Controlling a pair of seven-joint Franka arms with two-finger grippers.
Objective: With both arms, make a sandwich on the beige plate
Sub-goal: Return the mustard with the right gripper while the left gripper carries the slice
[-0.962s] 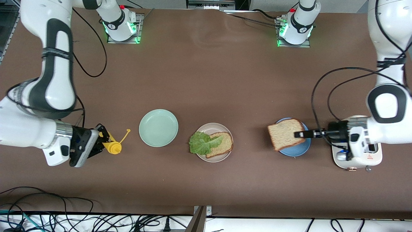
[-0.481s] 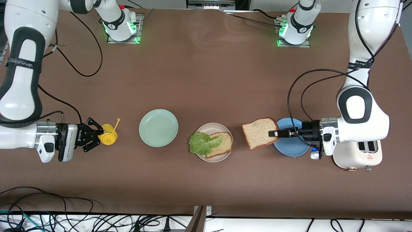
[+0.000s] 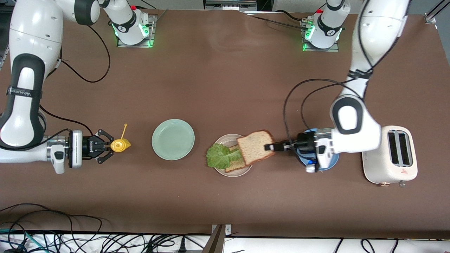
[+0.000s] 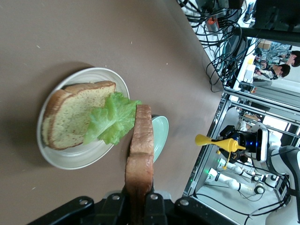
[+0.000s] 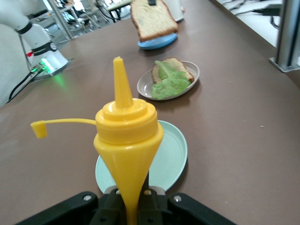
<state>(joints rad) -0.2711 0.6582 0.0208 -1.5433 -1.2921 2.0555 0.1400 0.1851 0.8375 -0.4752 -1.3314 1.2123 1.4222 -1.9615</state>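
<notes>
**Bread over the plate**

A brown table (image 3: 225,88) sits in a lab with cables. The left gripper (image 3: 270,146) pinches a bread slice (image 3: 255,147), flat, over the beige plate (image 3: 221,140) with bread and lettuce (image 3: 218,155). The right gripper (image 3: 105,146) squeezes a yellow bottle (image 3: 119,144), nozzle toward the plates.

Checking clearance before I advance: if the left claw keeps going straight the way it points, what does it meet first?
Probably a plate or the table: the left claw, shut on the brown bread slice, points slantwise down above the beige round plate holding lettuce and bread. Farther along stands the mint-green plate; height is unclear.
</notes>
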